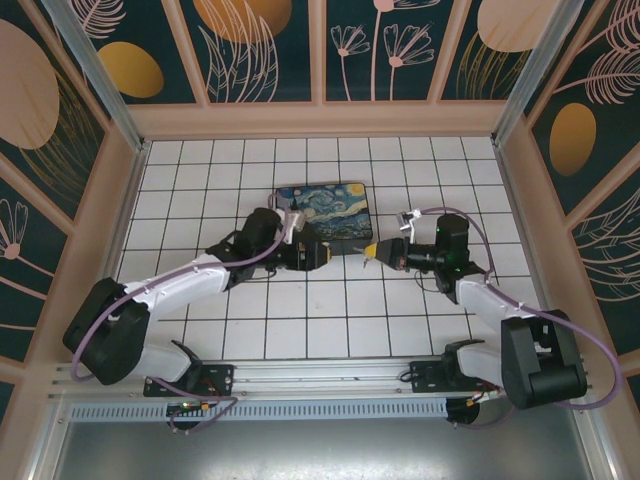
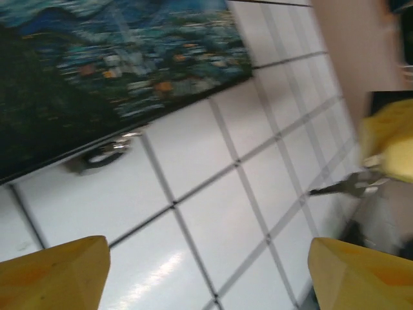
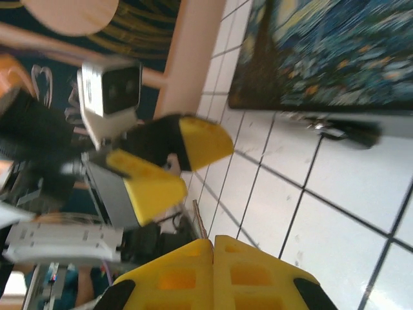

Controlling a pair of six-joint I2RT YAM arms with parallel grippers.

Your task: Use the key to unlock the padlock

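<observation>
**Key pinched in the right gripper, left gripper wide open, padlock on the tiles by the box**

The right gripper (image 3: 213,248) is closed: in its own wrist view the two yellow fingers meet with no gap between them. The left wrist view shows what they grip. The key (image 2: 339,188), a slim grey metal piece, sticks out from those yellow fingertips, held clear of the tiles with its tip pointing toward the left arm.

The left gripper (image 2: 206,278) stands wide open. Its two yellow fingers (image 2: 55,274) sit at the bottom corners of its wrist view with bare white tile between them, and they hold and touch nothing. From the right wrist camera, the same two fingers are seen spread apart, facing the right gripper.

In the overhead view the two grippers point at each other, tip toward tip and near one another, around the middle of the white-tiled table (image 1: 300,330), just in front of the box's near edge.

The padlock (image 2: 103,152) lies flat on the tiles just beside the near edge of the black box (image 1: 322,210). It is apart from both grippers. It shows as a small dark body with a shiny metal part, but both wrist views are too blurred to tell whether the shackle is seated or raised.

The box sits a little beyond the middle of the table, toward the far edge. Its lid carries a printed swirling night-sky painting in blue and yellow. Blur keeps any marking on the padlock or key from being read.
</observation>
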